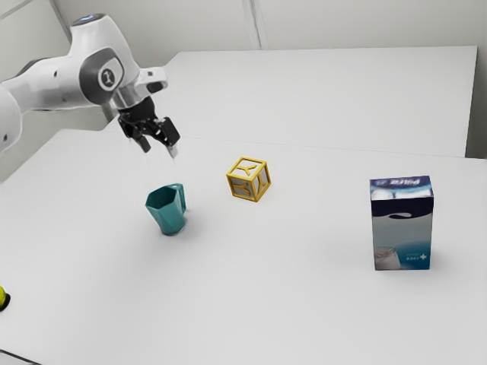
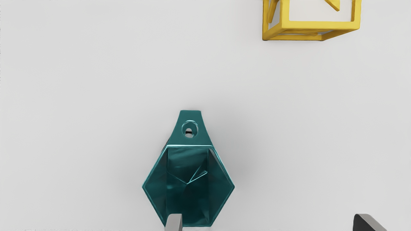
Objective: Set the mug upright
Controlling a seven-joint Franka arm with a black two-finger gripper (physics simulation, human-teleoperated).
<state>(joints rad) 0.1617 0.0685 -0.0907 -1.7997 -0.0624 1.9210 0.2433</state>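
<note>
Exterior view, mug (image 1: 169, 218): one; seen upright on the table (image 1: 289, 296), mouth up, below the gripper (image 1: 160, 150).
Progress: the pose asked for is shown; nothing more seems needed for the mug.
Gripper: one; its two fingers (image 2: 174, 223) are spread apart, nothing gripped.
Yellow cube (image 1: 249, 179): one, near the mug.
Carton (image 1: 402, 228): one, well apart.
Yellow-green object (image 1: 2, 297): one, partly cut off.

White table (image 1: 289, 312) under mug (image 1: 170, 218), cube (image 1: 243, 188), carton (image 1: 402, 234)
</note>
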